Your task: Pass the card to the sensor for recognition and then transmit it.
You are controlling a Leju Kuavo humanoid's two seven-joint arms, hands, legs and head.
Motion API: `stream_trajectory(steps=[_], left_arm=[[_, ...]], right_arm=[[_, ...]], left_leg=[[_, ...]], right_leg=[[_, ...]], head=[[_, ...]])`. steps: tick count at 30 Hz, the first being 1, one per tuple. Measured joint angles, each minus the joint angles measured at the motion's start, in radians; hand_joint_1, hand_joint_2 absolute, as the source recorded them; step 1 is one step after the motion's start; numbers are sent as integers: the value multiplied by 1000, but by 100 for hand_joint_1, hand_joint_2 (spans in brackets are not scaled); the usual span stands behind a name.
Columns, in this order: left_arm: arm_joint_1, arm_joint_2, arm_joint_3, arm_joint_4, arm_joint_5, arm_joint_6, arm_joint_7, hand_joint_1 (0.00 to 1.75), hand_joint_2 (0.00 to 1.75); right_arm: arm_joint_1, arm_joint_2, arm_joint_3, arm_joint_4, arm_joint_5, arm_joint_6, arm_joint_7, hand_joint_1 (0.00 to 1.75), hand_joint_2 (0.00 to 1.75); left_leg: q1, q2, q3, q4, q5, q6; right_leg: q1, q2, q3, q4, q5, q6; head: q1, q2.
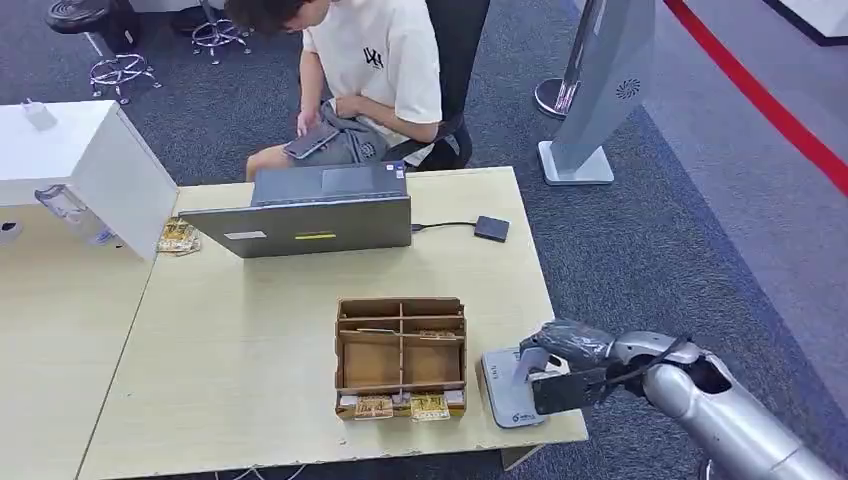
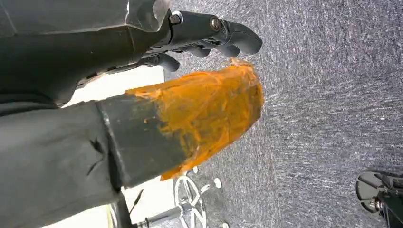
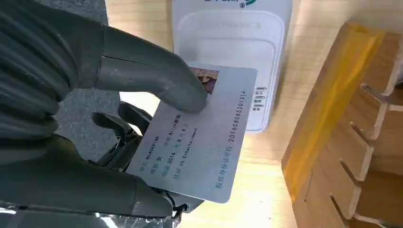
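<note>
The right hand [image 3: 95,123] pinches the card [image 3: 199,137] over the sensor [image 1: 508,390], at the box's [image 1: 401,356] three o'clock. This looks like the reading step; next it needs passing on. The left hand [image 2: 209,38] hangs with fingers extended, holding nothing.

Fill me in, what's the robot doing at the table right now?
The right hand holds a grey ID-style card between thumb and fingers, just over the white card reader at the table's near right corner, beside the wooden compartment box. Whether the card touches the reader is unclear. The left hand hangs over the carpet, fingers extended, holding nothing. A person sits behind the laptop, uninvolved.
</note>
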Motion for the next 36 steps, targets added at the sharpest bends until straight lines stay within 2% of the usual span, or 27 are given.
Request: stream_trajectory(steps=[20,36], left_arm=[[0,0,0,0,-1,0,0,0,0],[0,-1,0,0,-2,0,0,0,0]], right_arm=[[-5,0,47,19,18,-19,15,175,175],[-5,0,54,18,18,-20,15,175,175]], left_leg=[[0,0,0,0,0,0],[0,0,0,0,0,0]], right_leg=[[0,0,0,0,0,0],[0,0,0,0,0,0]], head=[[0,0],[0,0]])
